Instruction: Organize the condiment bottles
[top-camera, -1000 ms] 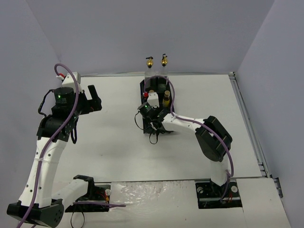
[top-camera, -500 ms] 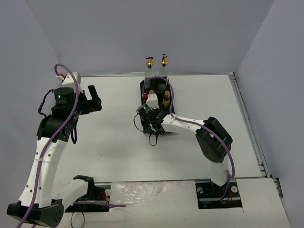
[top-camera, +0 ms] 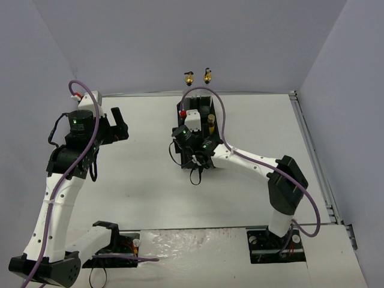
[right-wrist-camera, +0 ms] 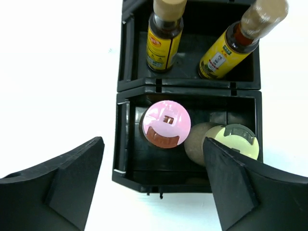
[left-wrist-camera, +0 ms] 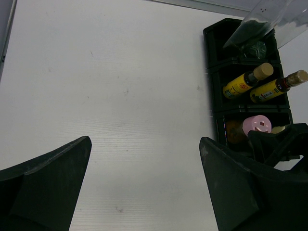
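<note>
Hovering spread wide, right gripper [right-wrist-camera: 153,140] straddles pink-capped bottle [right-wrist-camera: 167,120] (cream bottle [right-wrist-camera: 236,140] beside it), grasping nothing.

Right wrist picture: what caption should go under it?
Right gripper, jaws open, hovers over a black tray: pink-capped bottle and cream-capped bottle in one compartment, two yellow-labelled bottles in the next.

White matte worktop [top-camera: 138,174], evenly lit, soft shadows only. Boxed in by plain pale lilac-grey walls: back wall [top-camera: 180,42], left wall [top-camera: 24,66], right wall [top-camera: 354,90]. Metal rail [top-camera: 314,157] runs along the worktop's right edge, a thinner back rail [top-camera: 258,93] along its far edge, and a glossier white strip [top-camera: 198,240] crosses the near edge.
</note>
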Action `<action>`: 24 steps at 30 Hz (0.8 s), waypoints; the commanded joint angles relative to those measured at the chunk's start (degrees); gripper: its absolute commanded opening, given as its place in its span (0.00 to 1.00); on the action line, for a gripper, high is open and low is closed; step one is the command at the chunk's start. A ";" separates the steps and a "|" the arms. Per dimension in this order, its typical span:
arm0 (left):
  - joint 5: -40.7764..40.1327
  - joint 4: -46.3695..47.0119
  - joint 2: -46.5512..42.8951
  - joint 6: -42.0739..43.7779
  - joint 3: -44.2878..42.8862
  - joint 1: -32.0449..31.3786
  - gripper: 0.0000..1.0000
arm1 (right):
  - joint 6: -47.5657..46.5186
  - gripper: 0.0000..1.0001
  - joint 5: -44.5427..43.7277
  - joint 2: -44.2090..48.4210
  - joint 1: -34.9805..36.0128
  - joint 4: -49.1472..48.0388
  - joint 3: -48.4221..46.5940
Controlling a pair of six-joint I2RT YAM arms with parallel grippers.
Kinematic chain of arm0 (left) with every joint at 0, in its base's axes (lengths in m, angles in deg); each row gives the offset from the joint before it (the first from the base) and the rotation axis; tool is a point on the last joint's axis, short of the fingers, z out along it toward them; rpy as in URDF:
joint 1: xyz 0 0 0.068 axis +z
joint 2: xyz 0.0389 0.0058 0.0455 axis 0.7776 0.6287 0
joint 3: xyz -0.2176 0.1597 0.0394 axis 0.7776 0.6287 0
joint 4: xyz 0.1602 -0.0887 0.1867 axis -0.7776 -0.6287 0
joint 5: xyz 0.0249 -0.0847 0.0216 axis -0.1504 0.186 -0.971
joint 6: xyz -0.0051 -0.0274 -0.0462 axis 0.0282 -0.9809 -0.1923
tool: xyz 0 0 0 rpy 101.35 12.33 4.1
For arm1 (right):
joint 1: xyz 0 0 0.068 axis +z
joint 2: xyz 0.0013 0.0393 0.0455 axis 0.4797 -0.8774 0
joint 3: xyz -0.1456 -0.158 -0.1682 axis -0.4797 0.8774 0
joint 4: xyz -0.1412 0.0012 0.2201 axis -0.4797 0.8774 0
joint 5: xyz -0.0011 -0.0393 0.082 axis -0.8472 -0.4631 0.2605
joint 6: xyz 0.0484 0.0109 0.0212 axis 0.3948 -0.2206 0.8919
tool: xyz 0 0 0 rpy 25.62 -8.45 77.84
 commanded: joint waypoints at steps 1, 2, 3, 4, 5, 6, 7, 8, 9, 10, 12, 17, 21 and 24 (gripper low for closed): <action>0.01 2.73 -1.10 0.11 -1.63 0.45 0.92 | -0.17 0.83 -3.83 6.04 1.47 1.69 -3.39; 0.02 2.67 -1.17 0.05 -1.63 0.45 0.92 | -0.29 0.87 -3.87 7.06 1.73 1.76 -3.38; 0.09 2.59 -1.24 0.05 -1.63 0.45 0.92 | -0.37 0.91 -3.66 7.86 1.95 1.76 -3.31; 0.06 2.49 -1.30 0.05 -1.63 0.45 0.92 | -0.42 0.96 -3.58 8.98 2.07 1.71 -3.17; 0.01 2.39 -1.36 0.06 -1.62 0.45 0.92 | -0.47 1.00 -3.54 10.27 2.17 1.68 -3.01; 0.01 2.29 -1.46 0.11 -1.57 0.45 0.92 | -0.52 1.00 -3.54 12.04 2.27 1.73 -2.86; 0.01 2.26 -1.57 0.14 -1.52 0.45 0.92 | -0.66 1.00 -3.59 13.74 2.30 1.76 -2.67; 0.02 2.31 -1.69 0.13 -1.46 0.45 0.92 | -0.91 1.00 -3.71 15.31 2.24 1.76 -2.42; 0.10 2.23 -1.78 0.05 -1.46 0.45 0.92 | -1.17 1.00 -3.80 16.42 2.24 1.76 -2.24; 0.24 2.23 -1.92 -0.02 -1.32 0.45 0.92 | -1.41 1.00 -4.22 17.77 2.28 1.79 -1.90; 0.49 2.19 -2.19 -0.17 -1.05 0.45 0.92 | -1.90 1.00 -5.24 20.55 2.29 1.89 -1.29; 0.90 1.96 -2.97 -0.53 -0.62 0.36 0.92 | -3.91 1.00 -9.22 25.71 1.07 2.78 -1.07; 0.67 1.31 -4.02 -0.09 -0.49 0.36 0.92 | -4.42 1.00 -4.30 28.85 -7.02 3.50 -0.71; -0.07 0.39 -4.81 0.53 -0.67 0.27 0.92 | -5.64 1.00 -0.27 30.29 -12.78 3.47 -0.53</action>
